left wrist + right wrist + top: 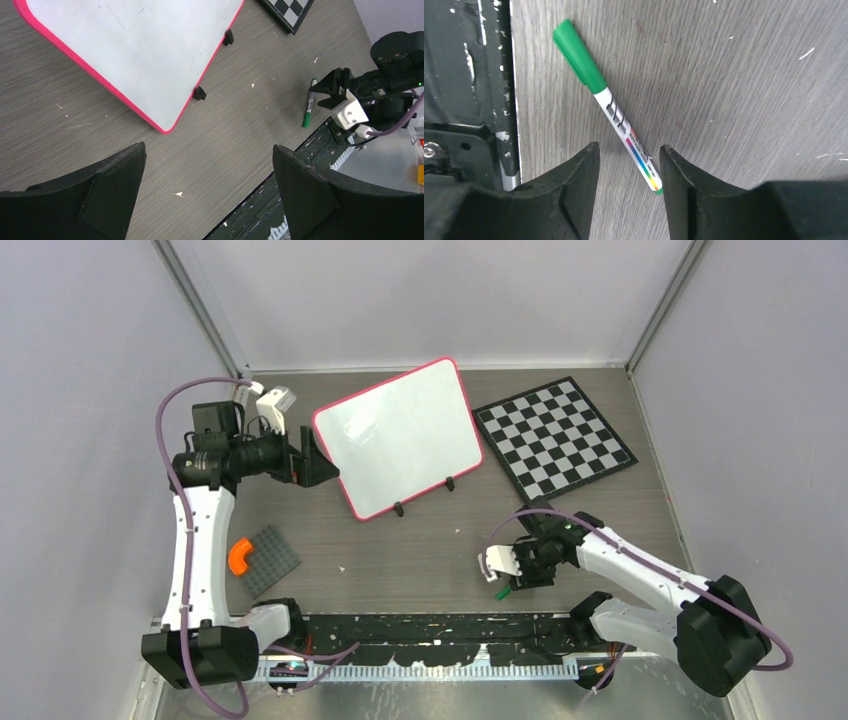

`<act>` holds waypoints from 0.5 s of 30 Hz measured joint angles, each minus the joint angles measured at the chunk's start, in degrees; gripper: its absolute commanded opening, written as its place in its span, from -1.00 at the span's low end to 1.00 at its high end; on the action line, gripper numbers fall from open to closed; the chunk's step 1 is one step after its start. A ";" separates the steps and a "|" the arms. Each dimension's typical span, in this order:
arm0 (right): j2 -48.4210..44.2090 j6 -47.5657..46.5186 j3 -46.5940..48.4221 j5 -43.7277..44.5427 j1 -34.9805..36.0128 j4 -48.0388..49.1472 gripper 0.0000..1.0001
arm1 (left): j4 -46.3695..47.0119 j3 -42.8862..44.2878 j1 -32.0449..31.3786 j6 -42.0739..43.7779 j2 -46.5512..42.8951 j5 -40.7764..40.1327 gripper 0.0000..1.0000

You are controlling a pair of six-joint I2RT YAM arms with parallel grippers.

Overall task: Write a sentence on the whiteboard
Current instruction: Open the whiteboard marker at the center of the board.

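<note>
Top external: checkered board (555, 437) just beside whiteboard (398, 435); orange piece (239, 557) by grey plate (275, 562).

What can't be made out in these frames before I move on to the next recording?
1. Right wrist view: the print on the green marker, which lies between the fingers of the right claw, is too small to read.
2. Top view: the right claw covers nearly all of the marker; only a green end shows.
3. Left wrist view: the top frame edge cuts off the whiteboard, so part of its face is unseen.
</note>
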 measured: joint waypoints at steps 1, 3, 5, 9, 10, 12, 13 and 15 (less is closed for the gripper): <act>0.61 -0.02 -0.52 0.33 0.00 0.98 -0.08 | -0.13 0.00 0.00 0.00 -0.11 0.00 0.99; 1.66 -0.13 -1.55 0.87 0.09 2.64 -0.18 | -0.52 -0.11 0.02 0.02 -0.31 -0.02 0.99; 2.49 -0.33 -2.23 1.22 0.09 3.76 -0.26 | -1.11 -0.35 0.00 0.04 -0.55 -0.17 0.99; 3.34 -0.33 -2.25 1.36 0.11 5.11 -0.47 | -1.75 -0.42 -0.02 0.20 -0.79 -0.46 0.99; 3.80 -0.11 -2.16 1.40 0.13 5.49 -0.56 | -1.97 -0.42 -0.02 0.22 -0.85 -0.52 0.99; 4.63 0.59 -1.90 1.46 0.24 6.45 -0.79 | -2.23 -0.42 -0.04 0.26 -0.96 -0.66 1.00; 5.29 1.07 -1.55 1.53 0.26 6.97 -0.88 | -2.36 -0.42 -0.04 0.28 -0.98 -0.72 0.99; 6.36 2.14 -0.57 1.64 0.26 7.72 -0.99 | -2.47 -0.42 -0.04 0.42 -1.14 -0.92 0.99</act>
